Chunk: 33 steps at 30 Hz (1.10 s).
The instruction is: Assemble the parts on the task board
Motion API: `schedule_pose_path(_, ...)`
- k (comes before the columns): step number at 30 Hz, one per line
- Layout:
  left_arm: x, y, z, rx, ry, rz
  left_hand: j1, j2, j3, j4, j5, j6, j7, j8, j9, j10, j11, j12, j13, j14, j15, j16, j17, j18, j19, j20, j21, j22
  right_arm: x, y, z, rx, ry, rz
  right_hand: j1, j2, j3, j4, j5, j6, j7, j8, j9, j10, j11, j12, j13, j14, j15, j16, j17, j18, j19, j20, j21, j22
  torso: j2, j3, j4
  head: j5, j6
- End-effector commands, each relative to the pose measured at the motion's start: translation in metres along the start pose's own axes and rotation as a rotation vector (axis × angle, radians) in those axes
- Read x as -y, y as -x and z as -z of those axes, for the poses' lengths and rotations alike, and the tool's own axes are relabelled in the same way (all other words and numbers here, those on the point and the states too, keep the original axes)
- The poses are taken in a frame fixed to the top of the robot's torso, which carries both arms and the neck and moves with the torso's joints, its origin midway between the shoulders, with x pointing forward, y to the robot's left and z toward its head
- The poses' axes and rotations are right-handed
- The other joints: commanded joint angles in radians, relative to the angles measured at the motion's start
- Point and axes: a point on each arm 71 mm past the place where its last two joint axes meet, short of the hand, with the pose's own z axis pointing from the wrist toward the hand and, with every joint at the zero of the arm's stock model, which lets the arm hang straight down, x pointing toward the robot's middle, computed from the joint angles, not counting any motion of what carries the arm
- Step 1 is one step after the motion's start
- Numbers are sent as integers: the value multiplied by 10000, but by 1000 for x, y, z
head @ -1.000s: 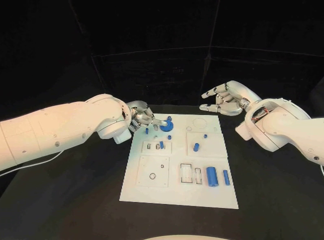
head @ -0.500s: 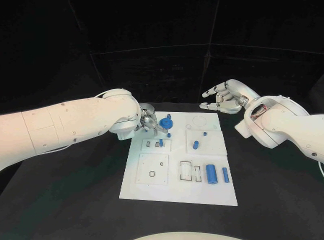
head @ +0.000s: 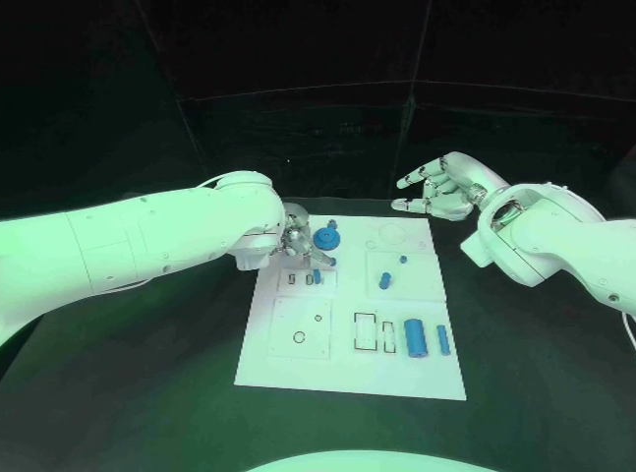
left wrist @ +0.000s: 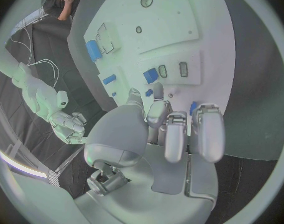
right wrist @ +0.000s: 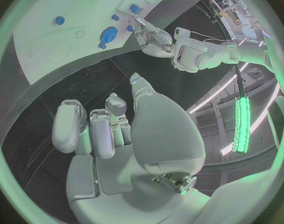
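**Left robot hand at the board's far left corner, right robot hand raised beyond the far edge**

The flat white rectangular task board [head: 349, 366] lies in the middle of the black table [head: 147, 393]. The left robot hand [head: 298, 243] sits low over the board's far left corner, its silver fingers [left wrist: 168, 129] curled downward close together; whether they pinch anything cannot be told. Just beside them stands a round blue disc-shaped part with a knob [head: 326, 239], and a small blue peg [head: 315, 277] stands in the panel nearer the robot.

A short blue cylinder [head: 385, 281] lies on the square panel toward the board's right edge, with a tiny blue stud [head: 403, 261] beyond it. Near the board's near right corner lie a thick blue cylinder [head: 416, 336] and a slim blue rod [head: 442, 340], side by side, next to two empty rectangular slots [head: 365, 331].

The right robot hand [head: 442, 187] hangs above the table past the board's far right corner, well apart from the parts, fingers spread loosely and holding nothing.
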Motion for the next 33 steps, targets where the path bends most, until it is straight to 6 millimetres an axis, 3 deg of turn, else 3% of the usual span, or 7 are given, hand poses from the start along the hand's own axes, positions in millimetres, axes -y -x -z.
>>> schedule_pose_path(1, 0, -1, -1, -146, 195, -359, -112, 2, -58, -17, -23, -67, 24, 34, 8, 57, -9, 30, 8, 1074, -63, 31, 2631, -150, 382, -19, 63, 290, -2, 0, -1, -63, 25, 36, 42, 60, -58, 26, 35, 76, -9, 48, -3, -66, -14, -35, -9, 646, -20, -25, 870, -43, -65, -23, -56, -9, 7, 4, -7, -9, -11)
schedule_pose_path(15, 1, -7, -9, -489, 400, -712, 2, 71, -56, -76, -18, -130, 7, 146, 192, 63, -24, 45, 40, 1074, -74, 31, 2631, -159, 391, -30, 97, 347, -3, -2, -3, -123, 58, 86, 87, 103, -136, 71, 217, 70, -16, 61, -7, -111, -23, -121, -104, 637, -30, -70, 821, -37, -78, -33, -84, -47, 5, 6, 0, -5, -151)
schedule_pose_path(33, 7, -12, -11, -630, 343, -758, 255, 131, 10, -282, -16, -249, 5, 269, 445, 66, -27, 53, 79, 1074, -77, 31, 2631, -170, 398, -33, 138, 423, -4, -4, -5, -184, 76, 96, 113, 126, -199, 111, 375, 72, -21, 75, -8, -101, -31, -129, -123, 639, -37, -86, 809, -36, -77, -41, -95, -59, 5, 9, 12, -2, -237)
